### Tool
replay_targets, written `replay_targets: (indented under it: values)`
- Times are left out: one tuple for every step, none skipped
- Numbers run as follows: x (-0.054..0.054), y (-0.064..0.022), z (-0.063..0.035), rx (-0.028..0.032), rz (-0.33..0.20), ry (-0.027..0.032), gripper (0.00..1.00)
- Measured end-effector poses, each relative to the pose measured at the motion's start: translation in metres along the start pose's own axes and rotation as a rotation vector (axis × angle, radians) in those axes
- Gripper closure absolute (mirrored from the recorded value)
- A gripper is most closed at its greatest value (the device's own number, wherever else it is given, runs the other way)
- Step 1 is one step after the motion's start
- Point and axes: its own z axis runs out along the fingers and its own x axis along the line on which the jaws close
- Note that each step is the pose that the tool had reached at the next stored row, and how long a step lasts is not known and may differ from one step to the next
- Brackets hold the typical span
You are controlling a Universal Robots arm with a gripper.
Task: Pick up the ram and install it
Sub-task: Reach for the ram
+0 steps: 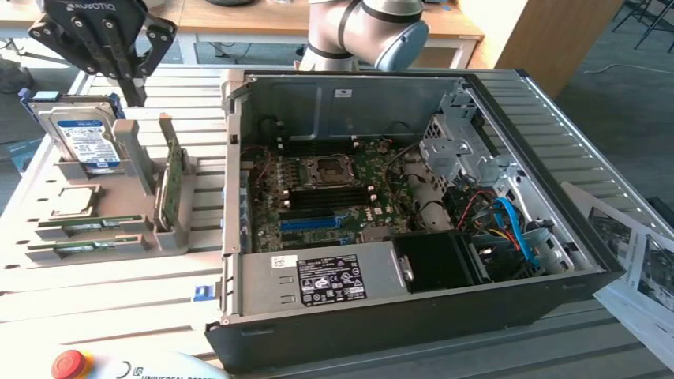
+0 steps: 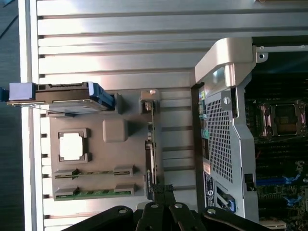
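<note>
Jaws closed and empty, the gripper point(image 1: 135, 96) hangs above the gray parts tray point(image 1: 174, 237), with 2 RAM sticks point(image 1: 90, 223) lying along its edge farthest from the hard drive point(image 1: 87, 138).

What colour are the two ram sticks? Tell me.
The ram sticks are green; the exterior view shows them best.
</note>
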Motion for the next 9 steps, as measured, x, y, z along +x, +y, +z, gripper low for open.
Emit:
replay_targets:
  values:
    - [0.002, -0.0001, -0.0001, 0.0, 0.0, 0.0, 0.89]
    - [0.005, -0.0003, -0.0001, 0.0, 0.0, 0.0001, 0.89]
    - [0.007, -0.0005, -0.0002, 0.0, 0.0, 0.0, 0.89]
    - [0.01, -0.0006, -0.0003, 0.0, 0.0, 0.0, 0.89]
    - [0.012, -0.0008, -0.0003, 0.0, 0.0, 0.0, 0.89]
    - [0.015, -0.001, -0.0004, 0.0, 0.0, 0.0, 0.89]
    - [0.017, -0.0011, -0.0005, 0.0, 0.0, 0.0, 0.89]
    - [0.02, -0.0013, -0.0005, 0.0, 0.0, 0.0, 0.89]
    - [0.022, -0.0015, -0.0006, 0.0, 0.0, 0.0, 0.89]
